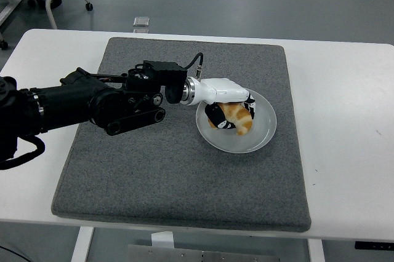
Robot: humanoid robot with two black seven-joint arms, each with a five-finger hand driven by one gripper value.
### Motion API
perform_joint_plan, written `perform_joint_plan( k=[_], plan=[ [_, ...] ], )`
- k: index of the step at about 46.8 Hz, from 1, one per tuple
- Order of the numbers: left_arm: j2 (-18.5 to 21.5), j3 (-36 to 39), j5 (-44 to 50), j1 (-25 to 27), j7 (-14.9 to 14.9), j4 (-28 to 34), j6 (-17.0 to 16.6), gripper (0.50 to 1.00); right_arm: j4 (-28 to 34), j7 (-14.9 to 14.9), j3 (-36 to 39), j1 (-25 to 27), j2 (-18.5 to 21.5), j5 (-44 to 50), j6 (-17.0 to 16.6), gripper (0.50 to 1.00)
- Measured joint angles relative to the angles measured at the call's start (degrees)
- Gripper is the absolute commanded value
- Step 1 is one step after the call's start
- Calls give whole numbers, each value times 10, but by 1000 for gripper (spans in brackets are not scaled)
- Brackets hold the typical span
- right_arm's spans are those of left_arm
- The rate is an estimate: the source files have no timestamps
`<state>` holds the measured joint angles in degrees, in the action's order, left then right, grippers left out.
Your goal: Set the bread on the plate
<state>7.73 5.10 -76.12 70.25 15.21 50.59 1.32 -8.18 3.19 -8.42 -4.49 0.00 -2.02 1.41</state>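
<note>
Head view shows the left hand [229, 109] curled around the croissant [237, 118], low over the glass plate [263, 136] at three o'clock on the grey mat [172, 176]; light, flaky, crushable; best cradled mid-body, loosely.

The golden-brown bread [236, 118] lies low in the white round plate [263, 134] on my grey mat, seemingly touching its surface, left of the plate's centre.
</note>
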Motion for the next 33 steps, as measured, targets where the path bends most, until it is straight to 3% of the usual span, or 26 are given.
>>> perform_joint_plan(
  k=[5, 18, 33],
  plan=[
    [0, -1, 0, -1, 0, 0, 0, 698, 0, 0, 1, 0, 0, 0, 0, 930],
    [0, -2, 2, -4, 1, 1, -1, 921, 0, 0, 0, 0, 0, 0, 0, 930],
    [-1, -4, 13, -3, 1, 7, -1, 988, 0, 0, 1, 0, 0, 0, 0, 930]
  ],
)
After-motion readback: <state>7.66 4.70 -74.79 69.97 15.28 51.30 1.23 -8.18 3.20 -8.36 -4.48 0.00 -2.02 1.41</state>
